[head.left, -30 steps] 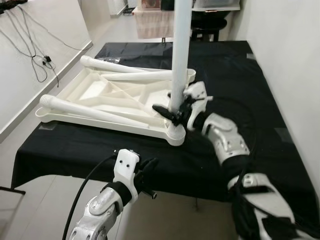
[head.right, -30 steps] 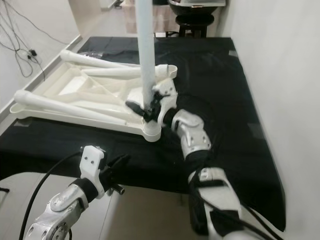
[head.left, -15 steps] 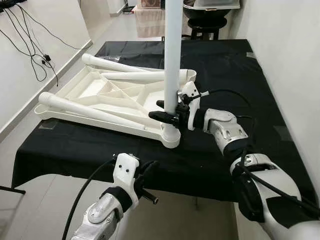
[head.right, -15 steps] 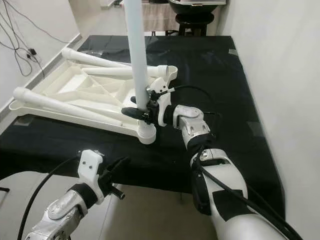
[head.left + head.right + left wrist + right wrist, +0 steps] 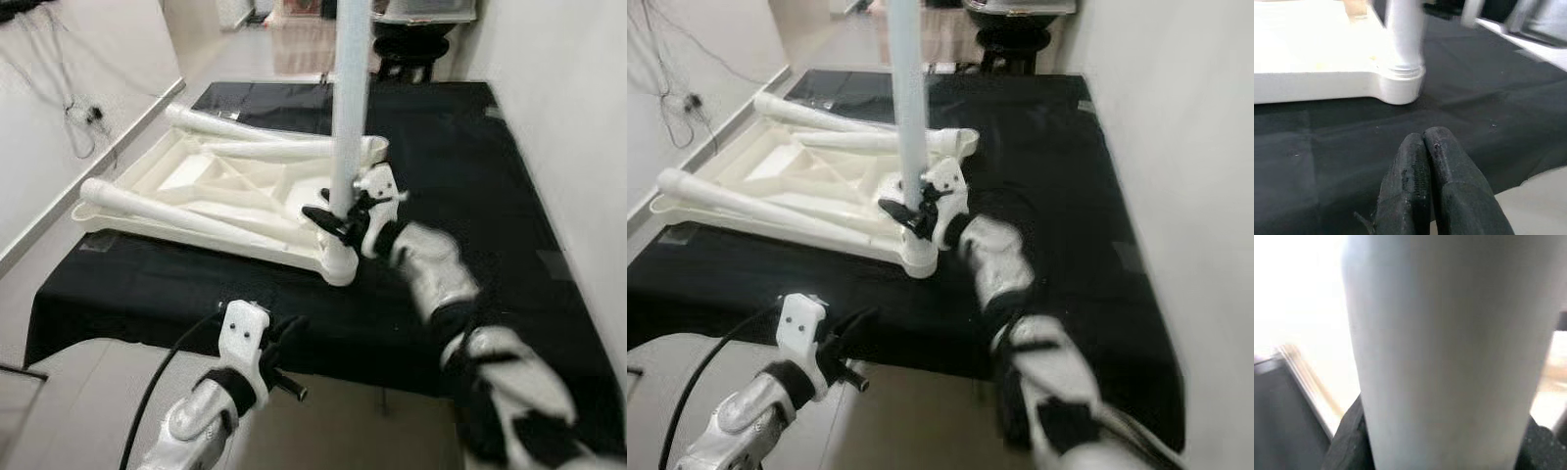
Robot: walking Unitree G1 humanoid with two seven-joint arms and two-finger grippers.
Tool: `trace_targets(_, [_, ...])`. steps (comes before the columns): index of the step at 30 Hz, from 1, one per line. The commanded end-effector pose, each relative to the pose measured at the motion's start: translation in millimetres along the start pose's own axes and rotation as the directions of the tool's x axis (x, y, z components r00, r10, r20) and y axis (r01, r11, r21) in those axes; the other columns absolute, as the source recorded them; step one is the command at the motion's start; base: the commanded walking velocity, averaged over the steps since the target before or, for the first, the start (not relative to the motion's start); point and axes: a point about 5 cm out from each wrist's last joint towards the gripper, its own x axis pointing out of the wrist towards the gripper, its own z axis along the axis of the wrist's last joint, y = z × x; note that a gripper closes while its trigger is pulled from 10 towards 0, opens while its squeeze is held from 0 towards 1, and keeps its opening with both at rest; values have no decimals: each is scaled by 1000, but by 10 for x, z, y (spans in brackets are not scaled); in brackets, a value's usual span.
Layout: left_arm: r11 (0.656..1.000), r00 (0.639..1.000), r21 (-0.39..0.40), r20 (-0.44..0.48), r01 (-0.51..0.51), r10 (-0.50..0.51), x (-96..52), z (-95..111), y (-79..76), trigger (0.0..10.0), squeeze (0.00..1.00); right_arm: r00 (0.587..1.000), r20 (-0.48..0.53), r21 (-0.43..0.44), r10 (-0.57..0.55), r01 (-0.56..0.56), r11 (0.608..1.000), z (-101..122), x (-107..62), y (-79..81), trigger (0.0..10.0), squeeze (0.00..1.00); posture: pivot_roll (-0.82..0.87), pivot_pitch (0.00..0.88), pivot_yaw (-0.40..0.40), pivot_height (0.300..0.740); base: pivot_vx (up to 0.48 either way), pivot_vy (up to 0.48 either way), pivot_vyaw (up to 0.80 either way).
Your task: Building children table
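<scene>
Left eye view, right claw (image 5: pixel 338 217) clamping upright table leg (image 5: pixel 350 108)

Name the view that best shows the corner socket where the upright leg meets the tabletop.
Left wrist view: the corner socket sits close and unobstructed, with the upright leg entering it. The eye views show it small and blurred below the right tool. The right wrist view shows the leg's shaft.

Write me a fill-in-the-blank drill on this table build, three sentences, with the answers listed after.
1. The right hand grips the ____ table leg.
2. The tabletop lies upside down on a ____ cloth.
3. The left hand has its fingers ____, near the cloth's front edge.

Missing words: upright; black; shut
</scene>
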Motion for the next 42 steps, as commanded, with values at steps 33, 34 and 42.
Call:
trace_targets(33, [1000, 1000, 5, 3, -9, 9, 85, -37, 74, 10000, 0, 719, -127, -42, 684, -693, 720, 366, 279, 137, 10000, 0, 5, 74, 29, 740, 0, 0, 0])
trace_targets(34, [1000, 1000, 5, 3, -9, 9, 85, -37, 74, 10000, 0, 719, -127, -42, 684, -693, 720, 366, 279, 137, 10000, 0, 5, 74, 29, 740, 0, 0, 0])
trace_targets(42, [1000, 1000, -4, 2, -14, 14, 59, -44, 40, 10000, 0, 699, -162, 35, 697, -702, 712, 292, 275, 78, 0, 0, 20, 87, 23, 740, 0, 0, 0])
